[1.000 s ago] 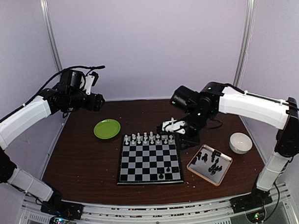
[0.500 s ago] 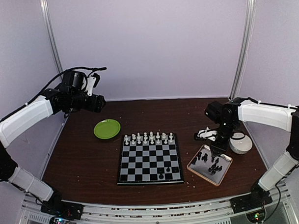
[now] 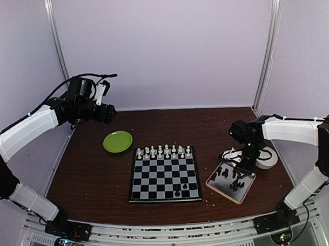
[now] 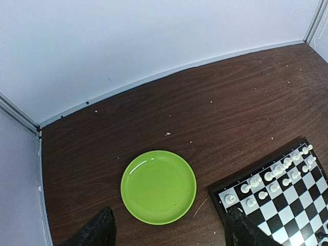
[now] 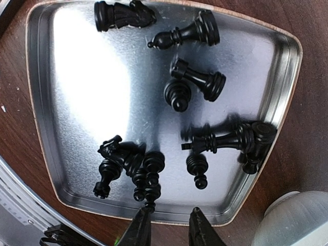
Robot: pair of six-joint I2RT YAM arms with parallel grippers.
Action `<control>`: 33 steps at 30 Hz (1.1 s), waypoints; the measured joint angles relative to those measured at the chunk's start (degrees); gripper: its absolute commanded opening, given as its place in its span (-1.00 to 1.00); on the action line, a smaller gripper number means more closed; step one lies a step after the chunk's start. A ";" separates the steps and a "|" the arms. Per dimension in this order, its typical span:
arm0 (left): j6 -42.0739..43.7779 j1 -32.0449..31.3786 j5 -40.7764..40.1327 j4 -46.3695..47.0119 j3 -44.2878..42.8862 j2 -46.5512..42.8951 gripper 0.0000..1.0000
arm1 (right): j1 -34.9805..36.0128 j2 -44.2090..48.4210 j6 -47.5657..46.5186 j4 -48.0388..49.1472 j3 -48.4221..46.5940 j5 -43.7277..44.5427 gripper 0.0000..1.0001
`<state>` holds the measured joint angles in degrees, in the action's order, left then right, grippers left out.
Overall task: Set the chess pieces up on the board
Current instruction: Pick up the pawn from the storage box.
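Silvery metal fills the right wrist's view: the tray (image 5: 37, 102) lies straight below the right gripper (image 5: 166, 226). Its 2 fingers stand only slightly parted, with nothing between them, above the tray's rim. The black chess pieces (image 5: 197, 79) lie scattered across the tray ahead of the fingertips, most tipped on their sides, and the closest cluster sits just beyond the tips. A white bowl (image 5: 292, 220) stands outside the tray, off to the right of the fingers.

The left gripper (image 4: 169, 237) hangs high above the brown table (image 4: 230, 102), fingers spread wide and empty. A green plate (image 4: 159, 187) lies between and just ahead of them. Beside the right-hand finger lies a corner of the board (image 4: 287, 211), where the white chess pieces (image 4: 277, 171) stand upright in 2 rows.
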<state>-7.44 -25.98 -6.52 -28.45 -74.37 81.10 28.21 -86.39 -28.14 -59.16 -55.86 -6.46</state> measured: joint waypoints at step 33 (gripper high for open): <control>0.02 0.00 0.00 -0.04 -0.02 0.00 0.50 | -2.95 -8.13 0.00 5.84 -0.90 0.50 -0.89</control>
<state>-7.42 -25.98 -6.52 -28.49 -74.39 81.10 25.26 -94.52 -28.14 -53.32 -56.75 -5.96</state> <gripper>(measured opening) 0.747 0.078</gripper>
